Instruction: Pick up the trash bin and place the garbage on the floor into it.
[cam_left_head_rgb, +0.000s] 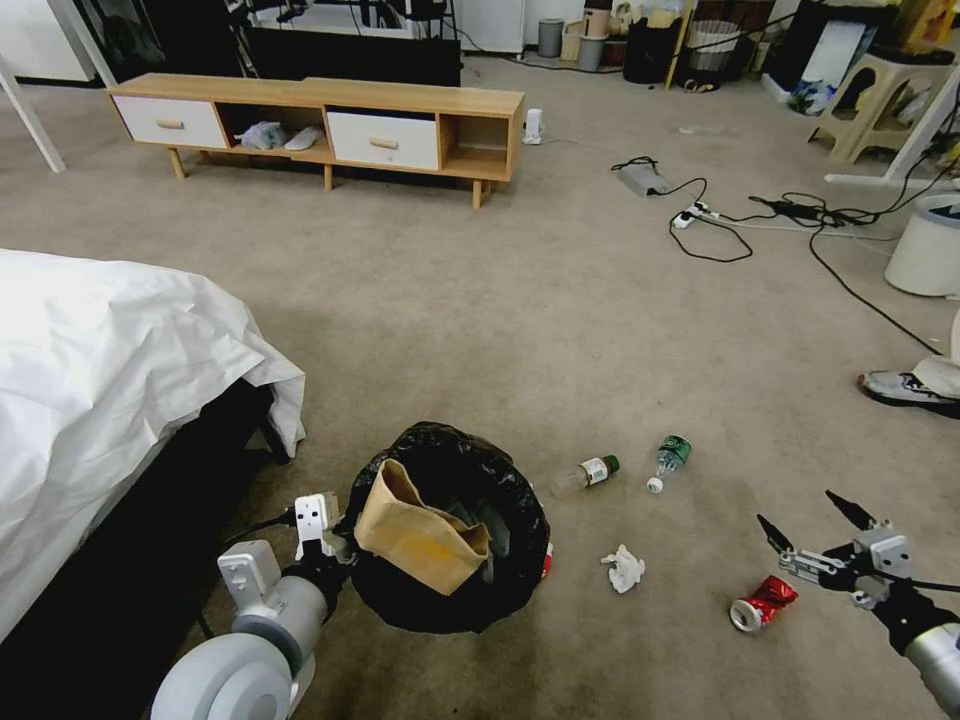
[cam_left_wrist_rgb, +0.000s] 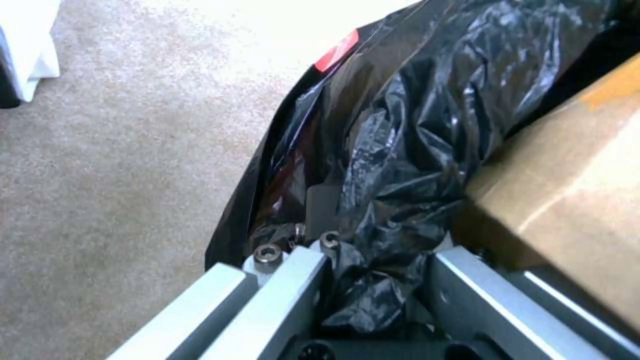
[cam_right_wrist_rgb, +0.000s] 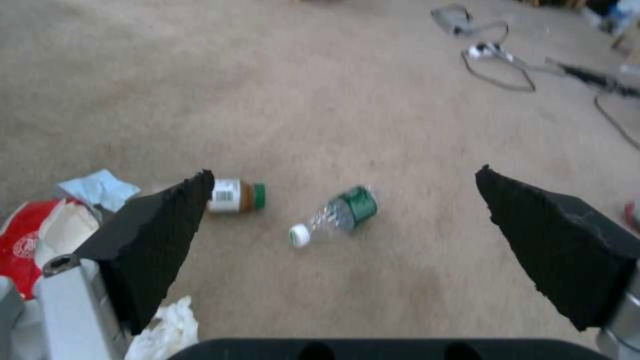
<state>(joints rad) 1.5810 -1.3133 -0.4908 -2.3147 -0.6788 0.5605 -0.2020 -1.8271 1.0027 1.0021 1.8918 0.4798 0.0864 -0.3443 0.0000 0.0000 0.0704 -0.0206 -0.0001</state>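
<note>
The trash bin, lined with a crinkled black bag, is low in the head view with a brown paper bag inside it. My left gripper is shut on the bin's left rim; in the left wrist view its fingers pinch the black plastic beside the paper bag. My right gripper hangs open just above a crushed red can. On the floor lie a white tissue and two bottles, one green-capped. The right gripper frames both bottles.
A bed with a white sheet stands close on the left. A wooden cabinet lines the far side. Black cables and a power strip, a white bucket and a person's shoe are on the right.
</note>
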